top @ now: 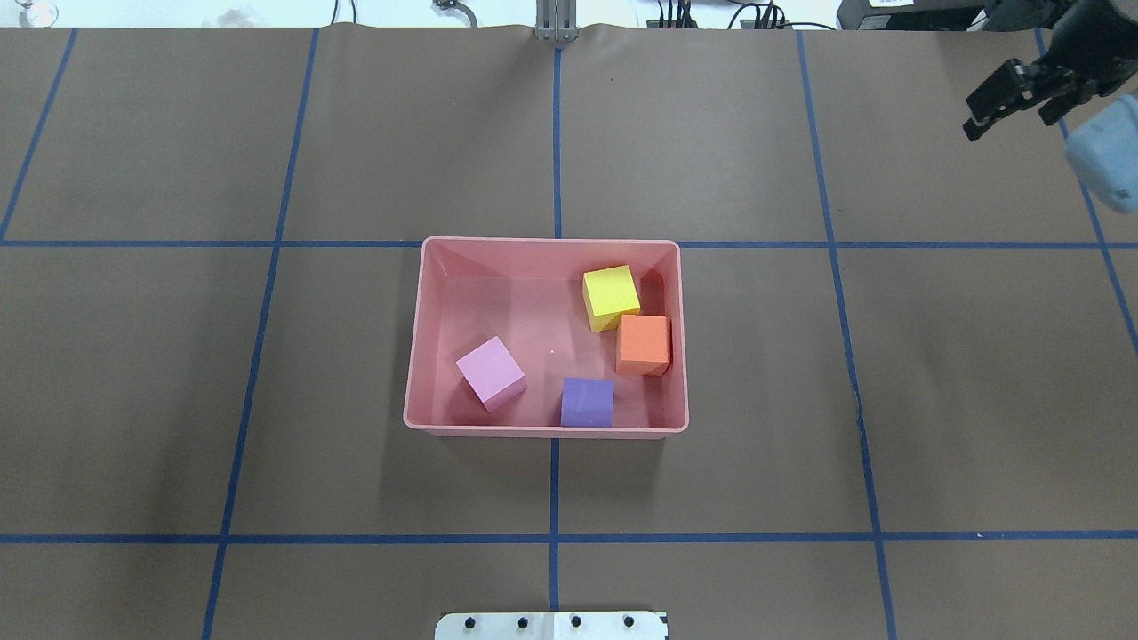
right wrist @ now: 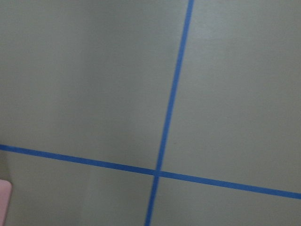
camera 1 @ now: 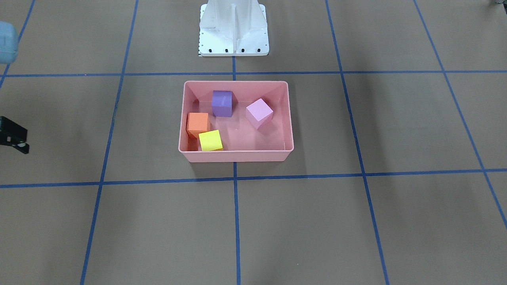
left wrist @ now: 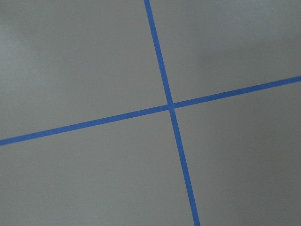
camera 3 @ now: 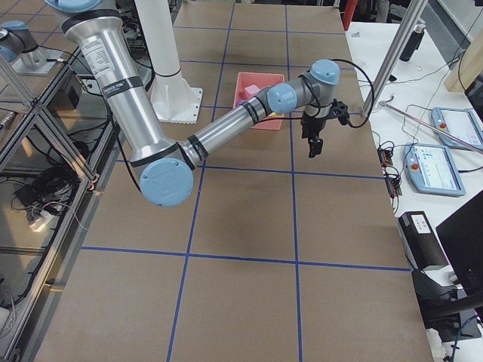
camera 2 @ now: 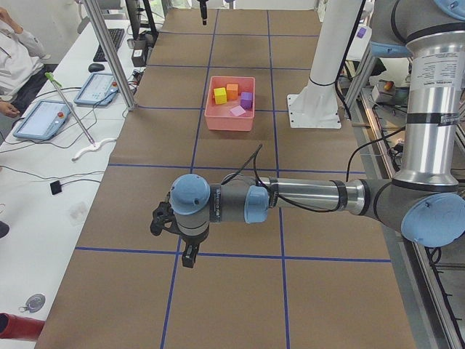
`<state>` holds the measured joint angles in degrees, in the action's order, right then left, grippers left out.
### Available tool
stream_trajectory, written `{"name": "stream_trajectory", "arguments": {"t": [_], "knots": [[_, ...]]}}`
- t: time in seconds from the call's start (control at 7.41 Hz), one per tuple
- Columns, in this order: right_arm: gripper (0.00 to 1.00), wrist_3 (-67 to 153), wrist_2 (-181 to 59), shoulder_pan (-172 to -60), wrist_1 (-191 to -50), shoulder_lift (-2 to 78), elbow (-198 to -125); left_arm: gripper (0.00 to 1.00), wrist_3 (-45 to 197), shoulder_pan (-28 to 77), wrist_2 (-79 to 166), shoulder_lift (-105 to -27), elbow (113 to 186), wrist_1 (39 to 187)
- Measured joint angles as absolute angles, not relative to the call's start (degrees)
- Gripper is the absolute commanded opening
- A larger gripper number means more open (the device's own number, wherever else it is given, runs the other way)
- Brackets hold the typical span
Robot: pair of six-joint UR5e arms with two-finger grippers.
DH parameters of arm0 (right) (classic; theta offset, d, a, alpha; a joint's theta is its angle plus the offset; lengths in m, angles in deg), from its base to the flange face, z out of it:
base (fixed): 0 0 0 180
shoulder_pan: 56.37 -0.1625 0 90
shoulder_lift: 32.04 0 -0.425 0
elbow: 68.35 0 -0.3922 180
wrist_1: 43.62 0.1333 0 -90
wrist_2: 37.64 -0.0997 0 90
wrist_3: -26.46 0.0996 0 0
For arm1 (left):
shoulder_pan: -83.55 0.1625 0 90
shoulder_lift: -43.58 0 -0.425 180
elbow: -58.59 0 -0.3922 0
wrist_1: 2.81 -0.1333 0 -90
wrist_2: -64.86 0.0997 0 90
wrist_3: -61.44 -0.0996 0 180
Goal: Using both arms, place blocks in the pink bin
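The pink bin (top: 413,356) sits mid-table, also in the front view (camera 1: 237,156). Inside it lie the yellow block (top: 610,295), orange block (top: 644,343), purple block (top: 587,402) and light pink block (top: 490,372); the front view shows the same blocks: yellow (camera 1: 210,140), orange (camera 1: 197,123), purple (camera 1: 222,103), light pink (camera 1: 259,113). My right gripper (top: 1005,129) hovers far right of the bin, open and empty, and shows at the front view's left edge (camera 1: 24,143). My left gripper (camera 2: 187,254) shows only in the left side view, far from the bin; it is open and empty.
Brown table paper with blue tape grid lines (top: 556,538). The white base mount (camera 1: 233,31) stands just behind the bin on the robot's side. Both wrist views show only paper and tape crossings (left wrist: 170,105), but for a bit of the pink bin in the right one. Tablets and cables lie beyond the table's far edge (camera 2: 47,116).
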<state>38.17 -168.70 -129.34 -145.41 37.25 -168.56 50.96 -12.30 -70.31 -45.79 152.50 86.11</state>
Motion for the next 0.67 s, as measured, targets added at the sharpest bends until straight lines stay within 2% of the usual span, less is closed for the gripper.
{"name": "stream_trajectory", "arguments": {"t": [0.67], "knots": [[1.0,20.01,-168.92,-143.06,-145.12,53.87,-168.65,1.0,51.56,-12.21,-69.8,-43.95,156.13,87.23]]}}
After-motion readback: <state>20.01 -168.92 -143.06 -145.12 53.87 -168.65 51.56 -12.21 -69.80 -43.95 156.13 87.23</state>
